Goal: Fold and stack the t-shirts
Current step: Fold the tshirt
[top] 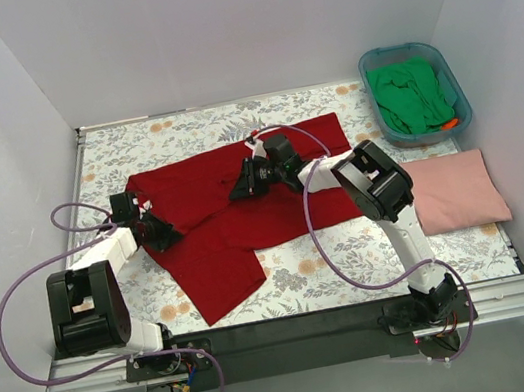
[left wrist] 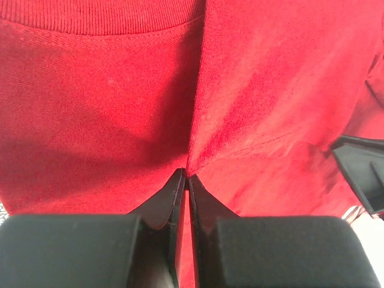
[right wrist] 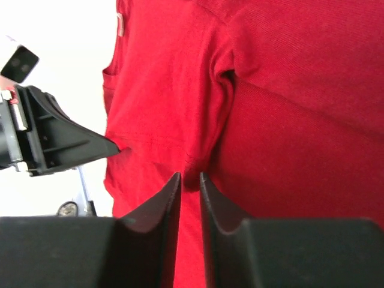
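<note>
The deep red t-shirt (top: 235,216) lies spread and partly folded on the floral table cover. My left gripper (top: 169,235) is at its left side, jaws shut on a raised fold of red cloth (left wrist: 187,175). My right gripper (top: 238,188) is over the shirt's upper middle, jaws slightly open at a pinch of red cloth (right wrist: 189,177) near a sleeve seam. The left gripper's tip (right wrist: 114,146) shows at the shirt's edge in the right wrist view. A pale pink t-shirt (top: 456,190) lies folded at the right. A green t-shirt (top: 412,93) sits crumpled in the tub.
The teal plastic tub (top: 457,91) stands at the back right corner with a small orange item (top: 448,123) inside. White walls close in the table on three sides. Purple cables loop beside both arms.
</note>
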Robot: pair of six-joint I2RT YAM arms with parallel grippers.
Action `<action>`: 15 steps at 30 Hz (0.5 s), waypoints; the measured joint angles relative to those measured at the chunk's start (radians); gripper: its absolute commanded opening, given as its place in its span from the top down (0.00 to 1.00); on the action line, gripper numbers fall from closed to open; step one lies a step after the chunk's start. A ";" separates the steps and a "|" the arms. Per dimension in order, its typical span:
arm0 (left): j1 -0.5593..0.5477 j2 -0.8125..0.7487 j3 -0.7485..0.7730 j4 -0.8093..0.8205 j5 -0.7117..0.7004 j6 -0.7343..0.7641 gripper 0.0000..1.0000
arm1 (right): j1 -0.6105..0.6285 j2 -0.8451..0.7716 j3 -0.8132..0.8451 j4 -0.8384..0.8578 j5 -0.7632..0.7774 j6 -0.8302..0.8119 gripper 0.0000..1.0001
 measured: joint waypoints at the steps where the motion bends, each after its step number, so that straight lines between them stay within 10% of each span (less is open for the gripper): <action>1: 0.000 0.000 -0.001 0.000 0.000 -0.003 0.93 | 0.000 0.000 0.001 -0.009 0.000 -0.012 0.71; 8: 0.000 -0.072 -0.001 -0.026 -0.066 -0.039 0.47 | -0.053 -0.040 0.002 -0.154 0.003 -0.140 0.57; 15: 0.011 -0.095 0.140 -0.018 -0.192 -0.047 0.50 | -0.259 -0.211 0.001 -0.270 0.053 -0.314 0.55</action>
